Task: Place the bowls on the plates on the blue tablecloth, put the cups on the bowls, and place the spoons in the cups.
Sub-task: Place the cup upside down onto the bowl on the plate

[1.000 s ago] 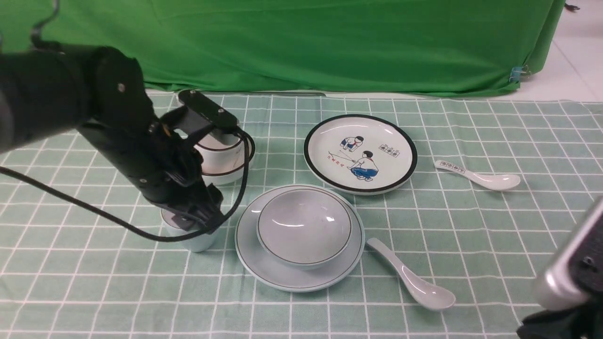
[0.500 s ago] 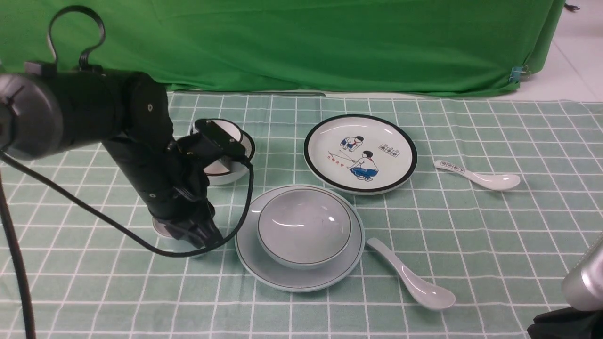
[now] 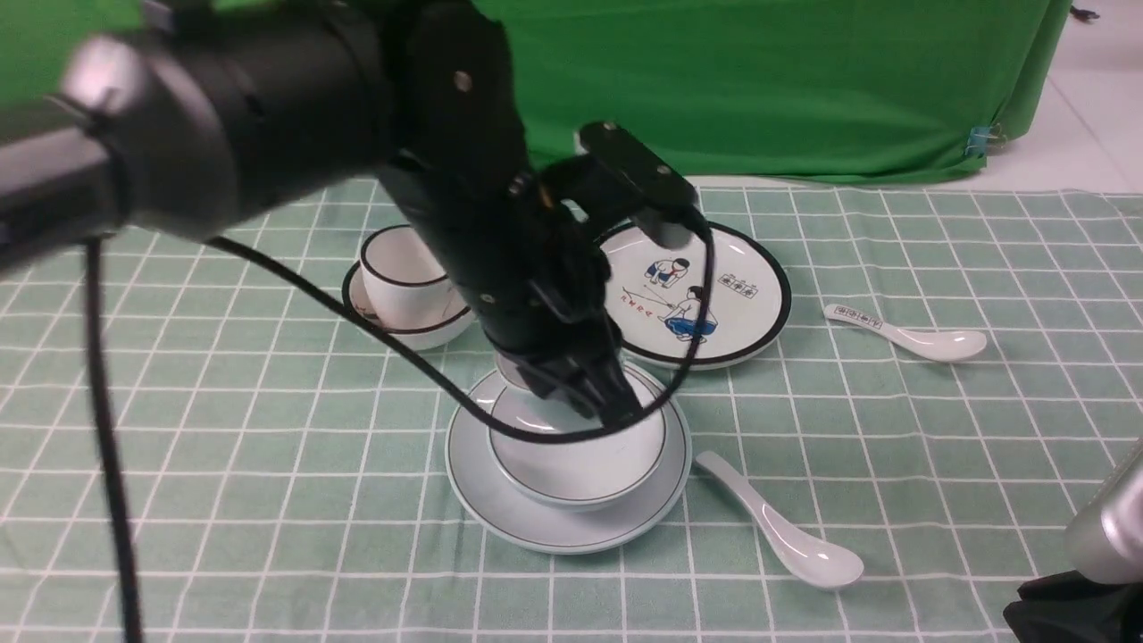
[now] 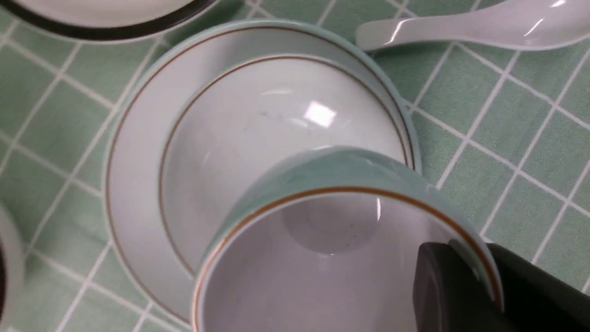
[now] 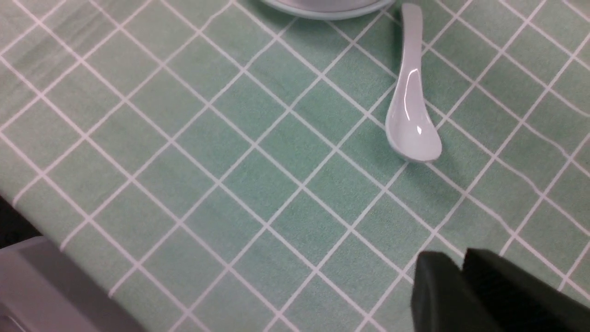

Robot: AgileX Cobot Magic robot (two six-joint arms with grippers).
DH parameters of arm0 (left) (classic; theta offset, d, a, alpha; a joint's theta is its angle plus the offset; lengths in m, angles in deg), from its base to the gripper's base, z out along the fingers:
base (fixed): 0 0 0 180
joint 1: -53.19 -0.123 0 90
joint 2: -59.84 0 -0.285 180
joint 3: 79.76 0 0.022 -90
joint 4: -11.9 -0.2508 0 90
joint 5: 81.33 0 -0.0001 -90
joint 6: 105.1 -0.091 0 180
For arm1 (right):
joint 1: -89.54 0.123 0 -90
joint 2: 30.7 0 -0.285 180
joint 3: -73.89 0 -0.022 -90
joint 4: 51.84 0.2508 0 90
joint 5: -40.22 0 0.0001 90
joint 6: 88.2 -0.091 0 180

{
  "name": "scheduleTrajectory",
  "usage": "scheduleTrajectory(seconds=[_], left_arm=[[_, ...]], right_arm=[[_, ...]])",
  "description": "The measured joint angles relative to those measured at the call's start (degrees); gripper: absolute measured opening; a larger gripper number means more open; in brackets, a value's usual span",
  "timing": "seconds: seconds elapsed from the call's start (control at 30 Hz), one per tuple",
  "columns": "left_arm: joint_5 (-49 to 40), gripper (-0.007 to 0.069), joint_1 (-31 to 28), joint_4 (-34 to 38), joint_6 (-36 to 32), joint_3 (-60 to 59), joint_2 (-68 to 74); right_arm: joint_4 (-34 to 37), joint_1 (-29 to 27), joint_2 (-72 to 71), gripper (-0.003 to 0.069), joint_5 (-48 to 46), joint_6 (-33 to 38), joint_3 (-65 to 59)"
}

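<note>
My left gripper (image 3: 600, 399) is shut on the rim of the pale blue cup (image 4: 322, 240), one finger inside and one outside (image 4: 465, 252). It holds the cup tilted just above the pale blue bowl (image 3: 580, 457), which sits on the pale blue plate (image 3: 554, 529). The arm hides most of the cup in the front view. The white black-rimmed cup (image 3: 402, 268) stands in the black-rimmed bowl (image 3: 424, 332) at the left. The cartoon plate (image 3: 741, 295) is bare. The plain spoon (image 3: 781, 529) and the marked spoon (image 3: 906, 332) lie on the cloth. My right gripper (image 5: 461, 265) is nearly shut and empty.
The checked blue tablecloth (image 3: 938, 446) covers the table. The green backdrop cloth (image 3: 759, 89) hangs along the far edge. My left arm's black cable (image 3: 375, 332) loops over the cloth in front of the black-rimmed bowl. My right arm (image 3: 1103, 545) is at the near right corner.
My left gripper has lifted the pale blue cup off the cloth left of the blue plate and carried it right, over the blue bowl. The right arm has drawn back slightly.
</note>
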Motion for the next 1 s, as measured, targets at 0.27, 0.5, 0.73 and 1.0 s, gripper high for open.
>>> scheduleTrajectory(seconds=[0.27,0.5,0.73,1.0], left_arm=[[-1.93,0.0038,0.64,-5.45,0.04,4.95,9.41],[-1.03,0.0038,0.64,-6.54,-0.26,5.15,11.30],[-0.28,0.0051,0.64,-6.54,-2.02,5.15,11.58],[0.54,0.0253,0.64,-5.80,-1.17,5.19,10.73]], right_arm=[[-0.22,0.00,0.00,0.0129,-0.06,0.00,0.00],[-0.22,0.00,0.00,0.0141,-0.06,0.00,0.00],[-0.22,0.00,0.00,0.0146,-0.06,-0.58,0.00],[-0.74,0.00,1.92,0.0402,-0.01,-5.42,0.00]])
